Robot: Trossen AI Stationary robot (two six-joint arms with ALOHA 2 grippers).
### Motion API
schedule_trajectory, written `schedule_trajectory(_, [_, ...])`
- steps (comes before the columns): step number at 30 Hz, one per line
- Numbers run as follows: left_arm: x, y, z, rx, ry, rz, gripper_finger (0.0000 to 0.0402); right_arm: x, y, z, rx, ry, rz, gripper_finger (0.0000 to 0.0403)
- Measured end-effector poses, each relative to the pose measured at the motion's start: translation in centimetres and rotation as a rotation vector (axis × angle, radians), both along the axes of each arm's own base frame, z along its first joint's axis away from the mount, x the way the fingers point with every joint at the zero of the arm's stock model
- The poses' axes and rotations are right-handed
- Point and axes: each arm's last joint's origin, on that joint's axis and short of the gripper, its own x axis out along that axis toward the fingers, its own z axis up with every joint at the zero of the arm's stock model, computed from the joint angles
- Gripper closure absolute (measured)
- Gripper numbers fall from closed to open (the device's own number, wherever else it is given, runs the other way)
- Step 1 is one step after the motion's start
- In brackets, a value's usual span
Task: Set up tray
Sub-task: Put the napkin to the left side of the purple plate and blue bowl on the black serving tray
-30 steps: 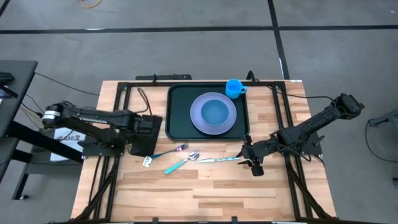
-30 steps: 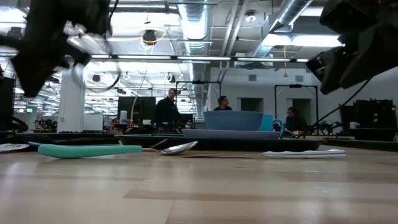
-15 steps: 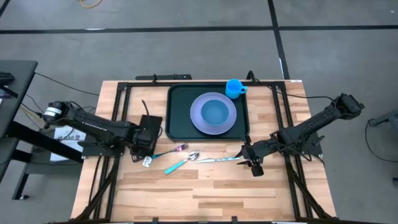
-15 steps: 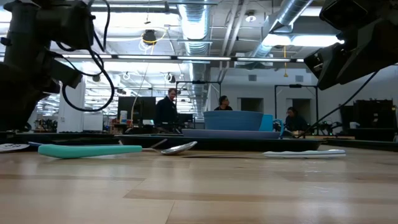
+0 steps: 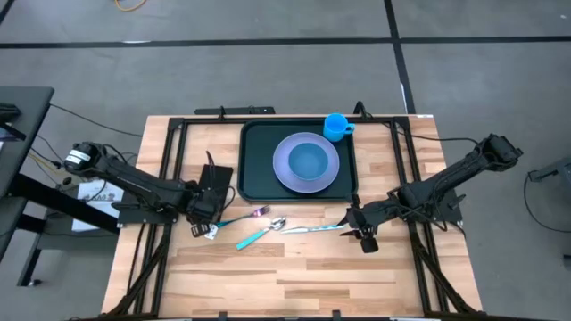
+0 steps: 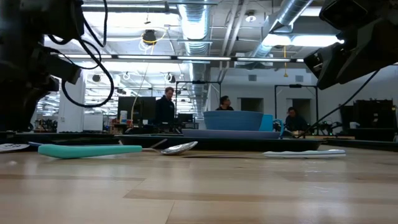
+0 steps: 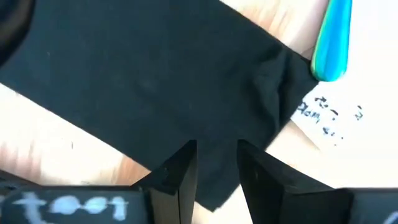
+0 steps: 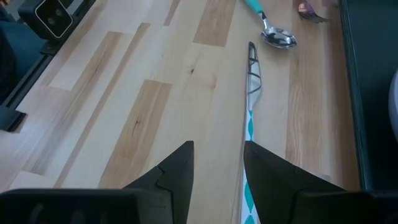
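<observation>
High view puts the tray (image 5: 253,183) top centre of the tabletop (image 5: 294,276), plate and cup loaded — cutlery comes next. Your right tool (image 8: 217,165) hovers open over the knife (image 8: 251,87); left tool (image 7: 214,165) is open too — lower and close.

Wooden table (image 5: 285,276) bearing, near its far edge, a dark green tray (image 5: 254,160); toward the middle lay a fork (image 5: 243,217), spoon (image 5: 260,234), knife (image 5: 314,228), and black cloth (image 5: 214,176) leftward.
</observation>
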Motion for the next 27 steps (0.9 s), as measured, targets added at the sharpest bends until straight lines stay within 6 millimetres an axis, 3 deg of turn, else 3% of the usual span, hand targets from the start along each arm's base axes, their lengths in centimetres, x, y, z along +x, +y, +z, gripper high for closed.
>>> schedule_trajectory(13, [1.8, -1.6, -3.4, 0.059, 0.152, -0.184, 0.0301, 0.0, 0.0, -0.1, 0.001, -0.001, 0.0, 0.0272])
schedule_trajectory(19, [1.8, -1.7, -1.5, 0.096, 0.128, -0.193, 0.0301, 0.0, 0.0, -0.1, 0.0, -0.001, -0.001, 0.0272])
schedule_trajectory(27, [2.1, -2.0, 1.1, -0.008, -0.005, -0.226, 0.0301, 0.0, 0.0, -0.1, -0.001, -0.002, -0.002, 0.0272])
